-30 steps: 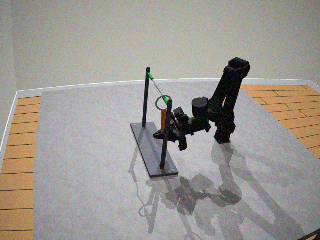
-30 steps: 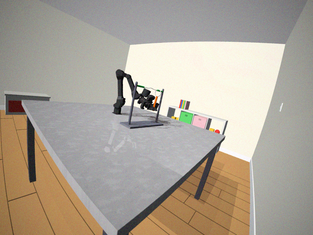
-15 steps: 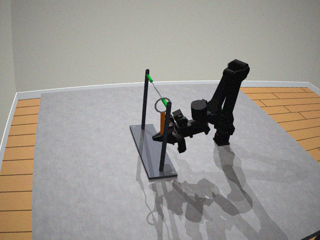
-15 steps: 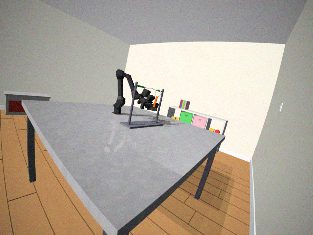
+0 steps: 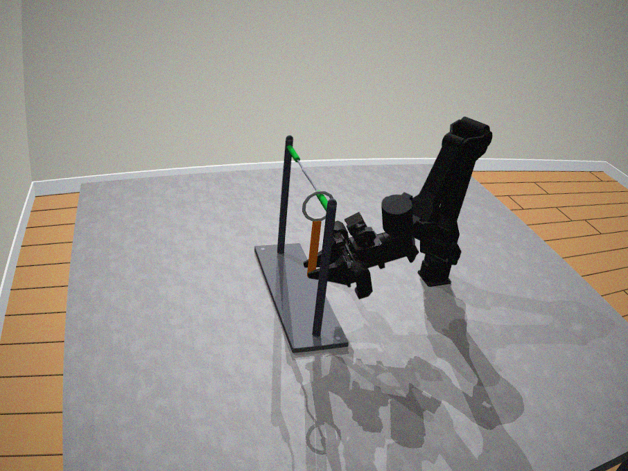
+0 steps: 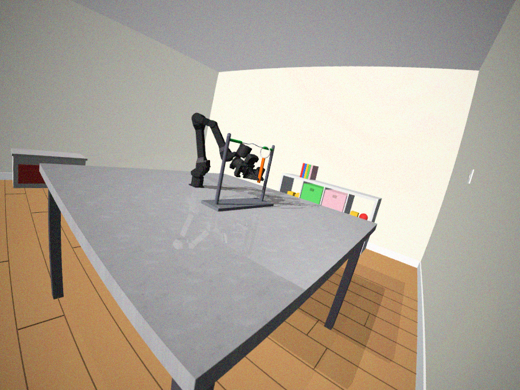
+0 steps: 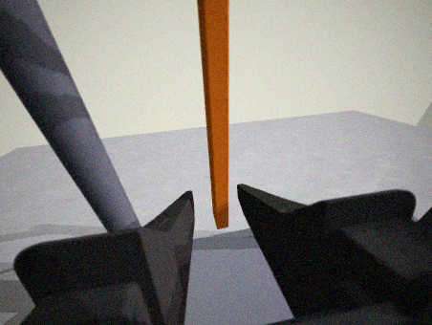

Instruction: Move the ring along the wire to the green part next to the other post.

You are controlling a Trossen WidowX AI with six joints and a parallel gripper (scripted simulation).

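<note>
The ring (image 5: 315,205) hangs on the green part of the wire (image 5: 321,201) just beside the post (image 5: 323,268) nearer the front edge of the worktop (image 5: 152,314). Its orange handle (image 7: 215,115) hangs straight down between the fingers of the pincer (image 7: 216,205), with a gap showing on either side. The pincer is released and grasps nothing. The thin grey wire (image 5: 306,174) runs up toward the far post (image 5: 284,194), apart from the ring. Both posts stand on a dark base plate (image 5: 283,283) near the worktop's middle.
</note>
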